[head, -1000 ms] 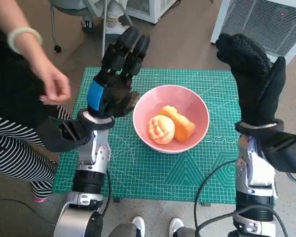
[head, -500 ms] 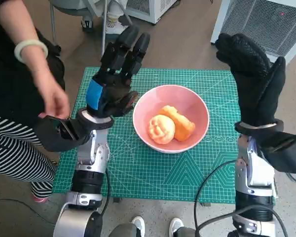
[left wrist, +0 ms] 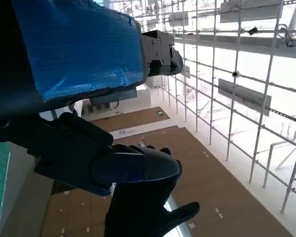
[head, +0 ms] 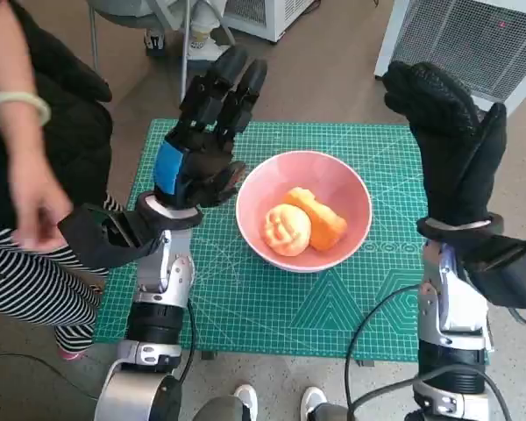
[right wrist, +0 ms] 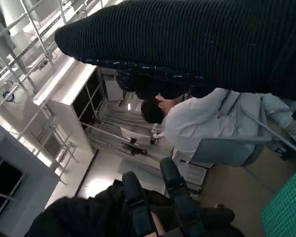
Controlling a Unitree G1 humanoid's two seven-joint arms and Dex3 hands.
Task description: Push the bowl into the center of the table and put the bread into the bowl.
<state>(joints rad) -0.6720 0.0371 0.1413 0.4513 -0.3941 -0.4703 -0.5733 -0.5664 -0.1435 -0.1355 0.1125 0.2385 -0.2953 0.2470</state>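
A pink bowl [head: 342,189] sits near the middle of the green cutting mat [head: 272,307] and holds a pale round bun [head: 286,230] and an orange bread piece [head: 320,219]. My left hand [head: 202,145] is raised beside the bowl, fingers straight and apart, holding nothing. Over the table's right side my gloved right hand [head: 451,140] is also raised, flat and empty. In the left wrist view the blue-taped hand [left wrist: 76,64] points at the ceiling, with the right glove [left wrist: 143,207] beyond it. The right wrist view shows the glove [right wrist: 197,44] and the left hand's fingers [right wrist: 175,197].
A person stands at the table's left, an arm with a pale bracelet [head: 13,105] hanging by the edge. Another person in white [right wrist: 202,123] sits farther off. A white appliance [head: 473,35] stands at the back right, a chair base [head: 158,26] behind.
The person's hand has drawn back from the table's left side, down and to the left. Both my hands, the bowl and the bread have stayed put.
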